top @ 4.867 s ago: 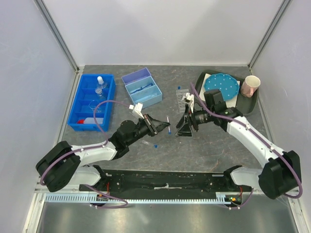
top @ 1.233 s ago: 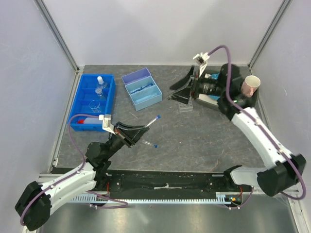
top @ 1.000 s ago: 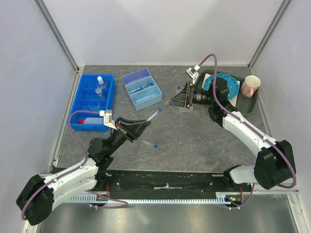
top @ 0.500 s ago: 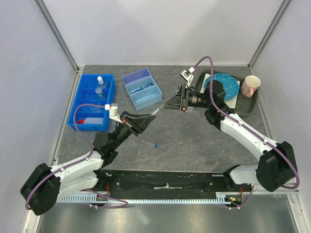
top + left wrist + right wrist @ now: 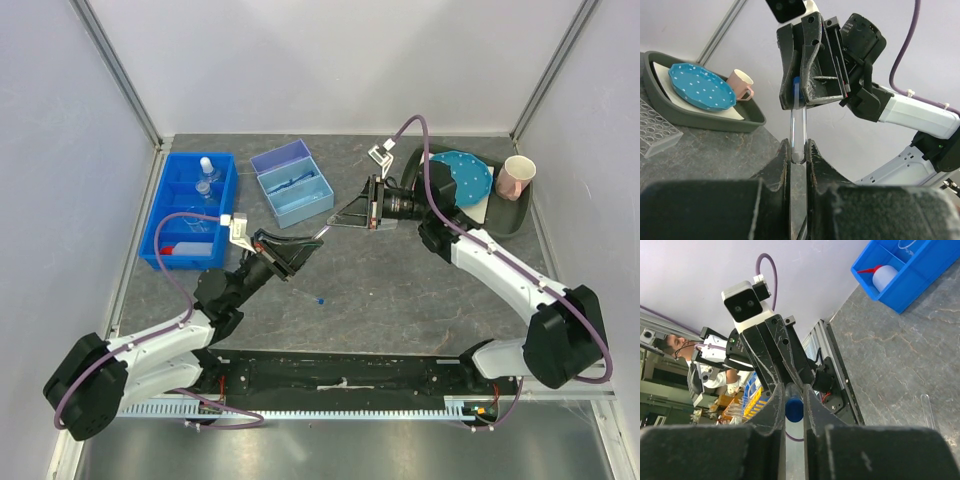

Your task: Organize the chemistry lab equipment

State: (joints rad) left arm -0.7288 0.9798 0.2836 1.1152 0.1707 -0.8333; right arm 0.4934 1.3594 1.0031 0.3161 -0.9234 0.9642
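Mid-air at the centre of the top view, the blue-capped clear tube (image 5: 797, 125) is held from both ends: the left end effector (image 5: 798, 150) is clamped on its lower end and the right end effector (image 5: 794, 392) looks clamped on its cap. If either arm pulls or twists while both grip, the cap could pop off or the tube crack. If both let go, it drops to the surface (image 5: 400, 290).

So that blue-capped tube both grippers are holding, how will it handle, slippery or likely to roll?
The blue-capped tube looks rigid, thin and clear, so probably light and breakable if squeezed hard. Its smooth round wall may slip in the left gripper, and it would likely roll if laid down.
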